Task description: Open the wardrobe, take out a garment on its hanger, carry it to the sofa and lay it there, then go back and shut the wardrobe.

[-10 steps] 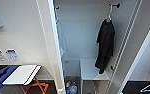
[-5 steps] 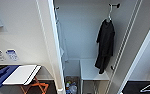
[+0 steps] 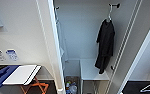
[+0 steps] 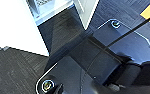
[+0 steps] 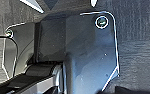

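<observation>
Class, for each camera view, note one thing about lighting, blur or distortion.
Head view: soft blur, straight wardrobe edges lean outward, garment is a dark mass without detail. Left wrist view: white panel washed out. Right wrist view: dim, bright glints along the plate rim.

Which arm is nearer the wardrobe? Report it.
Left, probably: the left wrist view looks at a white panel close by, seemingly the wardrobe's; the right wrist view looks onto dark carpet.
</observation>
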